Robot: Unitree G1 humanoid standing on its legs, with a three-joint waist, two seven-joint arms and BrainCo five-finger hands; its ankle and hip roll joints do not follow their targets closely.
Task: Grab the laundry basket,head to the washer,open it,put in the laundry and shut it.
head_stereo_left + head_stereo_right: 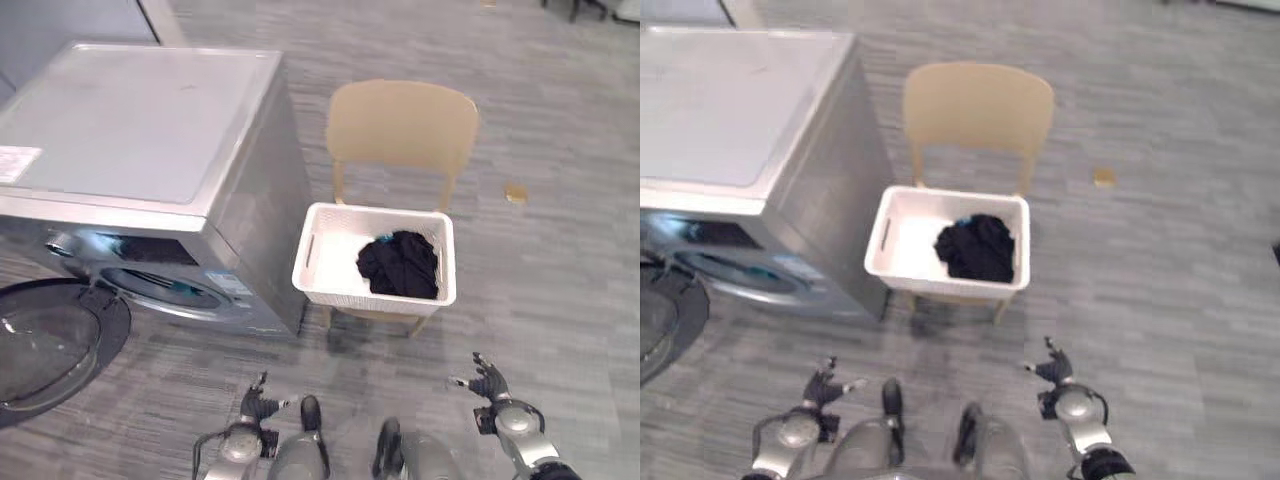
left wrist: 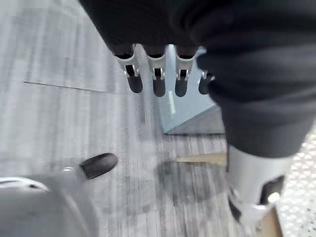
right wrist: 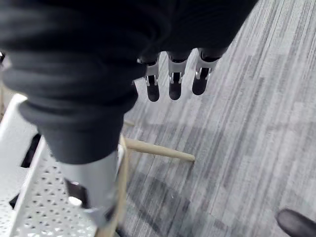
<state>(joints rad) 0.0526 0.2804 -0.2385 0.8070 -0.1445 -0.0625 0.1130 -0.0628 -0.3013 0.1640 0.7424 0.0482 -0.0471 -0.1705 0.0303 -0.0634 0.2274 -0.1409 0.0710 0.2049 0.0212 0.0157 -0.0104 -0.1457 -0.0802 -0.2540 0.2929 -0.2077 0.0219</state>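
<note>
Fingers of both hands [image 1: 490, 385] [image 1: 255, 405] spread, empty, well short of laundry basket [image 1: 330, 275] on chair [image 1: 400, 125].

The chair [image 1: 403, 125] seat lay hidden under the laundry basket [image 1: 330, 255]. Left of the basket, the washer [image 1: 150, 150] and its open door [image 1: 45, 345] were cut by the picture's edge; the drum inside was too dark to tell.
</note>
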